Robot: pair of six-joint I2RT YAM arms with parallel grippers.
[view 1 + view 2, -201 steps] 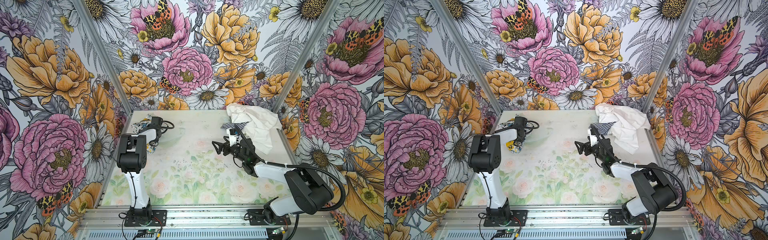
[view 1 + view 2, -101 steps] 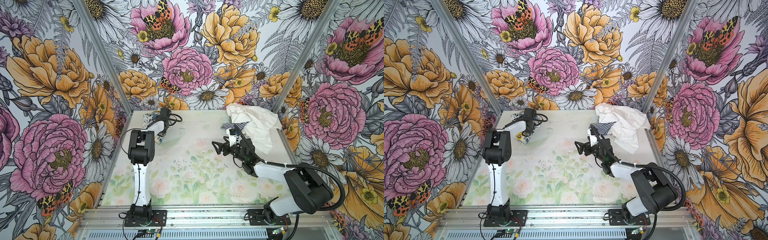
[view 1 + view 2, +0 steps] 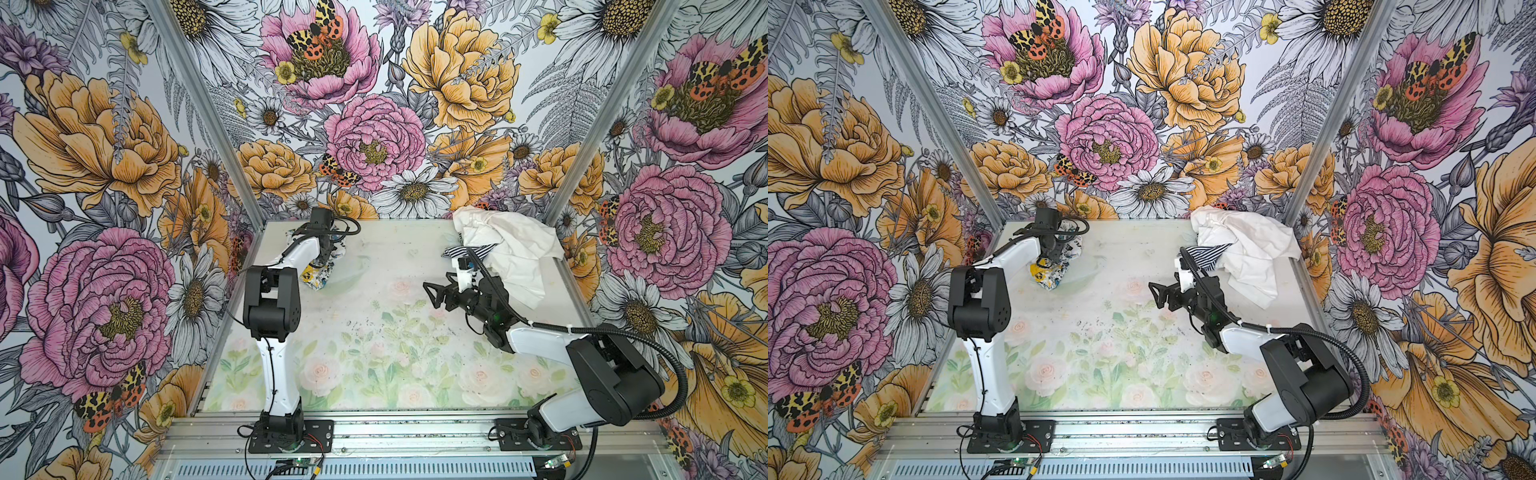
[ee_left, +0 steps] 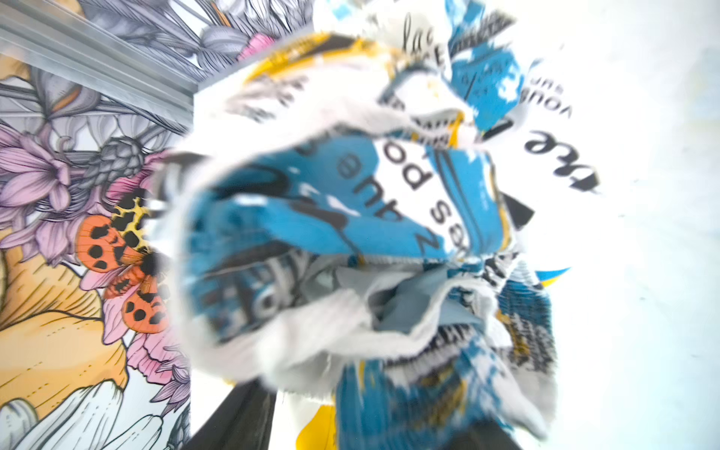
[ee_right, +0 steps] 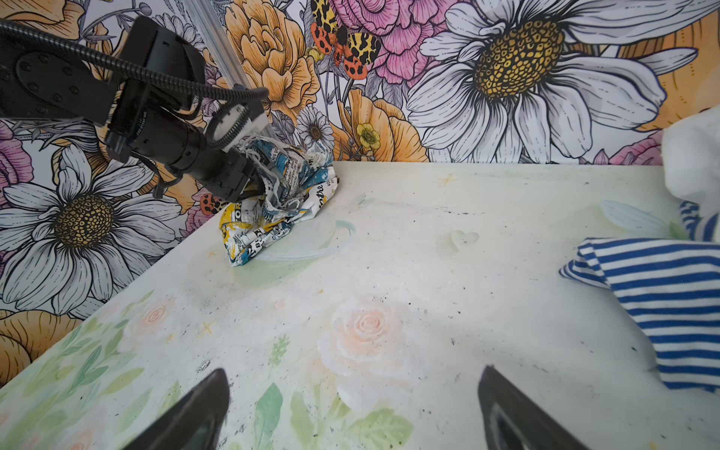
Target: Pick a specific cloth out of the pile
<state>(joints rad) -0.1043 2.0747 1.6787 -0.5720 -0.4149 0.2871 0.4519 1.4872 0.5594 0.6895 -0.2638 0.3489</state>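
So the cloth (image 3: 321,277) (image 3: 1051,277), the little one with blue, teal and yellow patches and dark lettering, is sitting scrunched up at the upper left of the table (image 3: 374,332) in both top views. It's close to the back left corner and well apart from the pile (image 3: 513,245) (image 3: 1250,249), which is heaped in the upper right corner.

That pile is mostly one big white cloth (image 3: 519,257), with a striped cloth (image 3: 470,252) (image 5: 662,296) poking out at its lower left edge.

The left gripper (image 5: 253,183) is buried right in the top of the bunched cloth (image 5: 272,210), while the lower end of the fabric rests on the table. Honestly can't tell whether the jaws are pinching it or not. The fabric hides them, and the left wrist view is just a blurry faceful of the cloth (image 4: 350,233).

The right gripper (image 3: 430,295) (image 5: 352,374) sits just above the table right of centre, just below-left of the striped cloth. Its jaws are spread wide with nothing between them and point left across the frame toward the cloth.
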